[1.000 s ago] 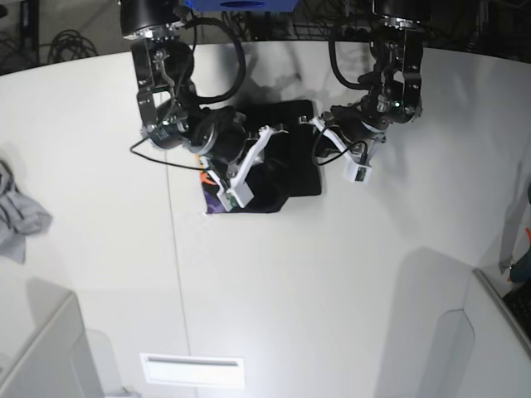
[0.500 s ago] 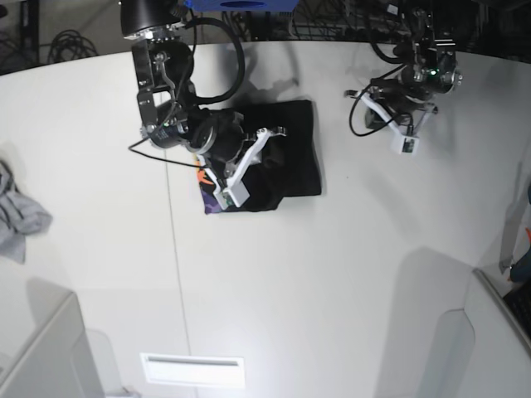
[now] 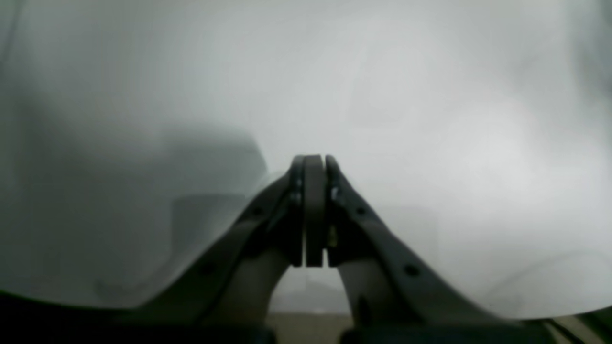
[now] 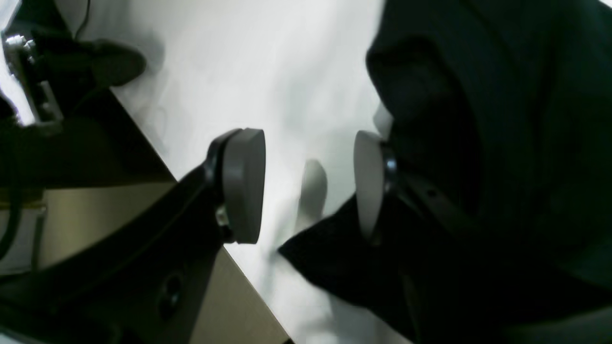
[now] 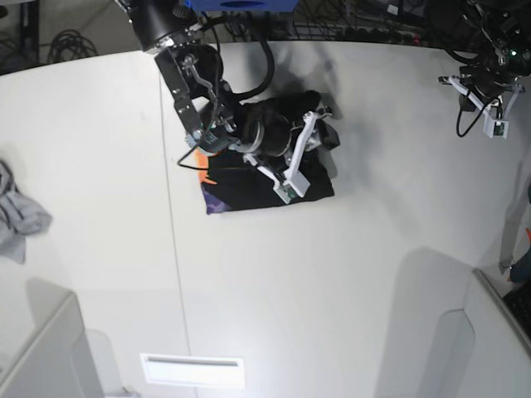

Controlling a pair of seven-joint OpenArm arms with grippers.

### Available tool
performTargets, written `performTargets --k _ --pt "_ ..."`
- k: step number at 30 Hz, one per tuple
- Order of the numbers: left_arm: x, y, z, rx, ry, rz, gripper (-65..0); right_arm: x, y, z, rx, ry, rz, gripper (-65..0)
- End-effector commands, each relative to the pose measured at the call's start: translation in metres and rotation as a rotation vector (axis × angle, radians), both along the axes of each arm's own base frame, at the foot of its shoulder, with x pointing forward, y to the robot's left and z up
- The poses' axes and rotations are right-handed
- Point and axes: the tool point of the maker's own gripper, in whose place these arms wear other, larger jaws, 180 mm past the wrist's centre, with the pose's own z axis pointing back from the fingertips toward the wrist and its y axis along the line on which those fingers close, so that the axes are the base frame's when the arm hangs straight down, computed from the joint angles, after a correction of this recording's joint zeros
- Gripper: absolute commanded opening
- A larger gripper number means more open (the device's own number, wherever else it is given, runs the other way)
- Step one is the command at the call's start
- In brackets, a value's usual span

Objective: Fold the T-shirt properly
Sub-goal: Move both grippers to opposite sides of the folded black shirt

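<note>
The black T-shirt (image 5: 264,177) lies folded in a rough rectangle on the white table (image 5: 332,274). Purple and orange print shows at its left edge. Its far right corner is bunched up. My right gripper (image 5: 318,118) is at that bunched corner. In the right wrist view it (image 4: 306,184) is open, with bare table between the pads; both pads are well above the black cloth (image 4: 502,143). My left gripper (image 5: 452,81) is far off at the table's back right. In the left wrist view it (image 3: 313,162) is shut and empty over bare table.
A small grey cloth (image 5: 17,217) lies at the table's left edge. A white strip (image 5: 192,371) lies near the front. Grey panels stand at the front left (image 5: 41,356) and front right (image 5: 489,332). Cables and a rack run behind the table.
My left arm has swung away from the shirt to the back right. My right arm has moved right across the shirt, and the shirt's far right corner has bunched up.
</note>
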Motion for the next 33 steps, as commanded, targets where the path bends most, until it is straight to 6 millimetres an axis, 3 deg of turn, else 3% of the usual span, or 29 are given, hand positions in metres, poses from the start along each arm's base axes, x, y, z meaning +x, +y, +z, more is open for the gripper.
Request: performTargets --k 1,5,6,8,10,13,15,18,21,24,28,33 --pt "0.007 0.006 0.011 0.020 -0.039 -0.009 -65.0 -0.004 0.017 0.017 0.039 -0.033 0.067 -37.8" --pt "0.007 0.005 0.011 0.021 -0.040 -0.026 -65.0 -0.010 0.030 0.070 0.063 -0.189 0.182 -37.8" --pt "0.008 0.003 0.011 0.020 -0.039 -0.044 -65.0 -0.004 0.025 0.084 0.078 -0.230 0.158 -37.8" --pt "0.007 -0.001 0.012 0.021 -0.037 -0.070 -65.0 0.019 -0.006 0.096 0.076 -0.274 0.053 -38.3" --pt "0.010 -0.008 0.015 0.016 -0.053 -0.081 -65.0 0.039 -0.038 0.090 0.053 -0.263 -0.061 -43.5" --pt "0.013 -0.052 0.017 -0.113 -0.090 -0.118 -65.0 0.060 -0.096 0.072 0.027 -0.230 -0.265 -65.0" --pt "0.021 -0.077 0.030 -0.222 -0.173 -0.137 -65.0 0.064 -0.129 0.063 0.018 -0.234 -0.382 -65.0" --pt "0.037 -0.108 0.051 -0.422 -0.314 -0.154 -65.0 0.056 -0.161 0.049 -0.010 -0.243 -0.470 -65.0" --pt "0.047 -0.137 0.058 -0.560 -0.361 -0.152 -41.0 0.045 -0.175 0.037 -0.047 -0.244 -0.473 -65.0" --pt "0.064 -0.167 0.058 -0.664 -0.348 -0.143 -26.5 0.036 -0.182 0.030 -0.065 -0.230 -0.479 -65.0" --pt "0.075 -0.202 0.061 -0.751 -0.346 -0.191 -26.3 0.028 -0.189 0.022 -0.098 -0.213 -0.466 -65.0" --pt "0.097 -0.229 0.064 -0.784 -0.360 -0.233 -26.3 0.024 -0.190 0.019 -0.105 -0.205 -0.464 -65.0"
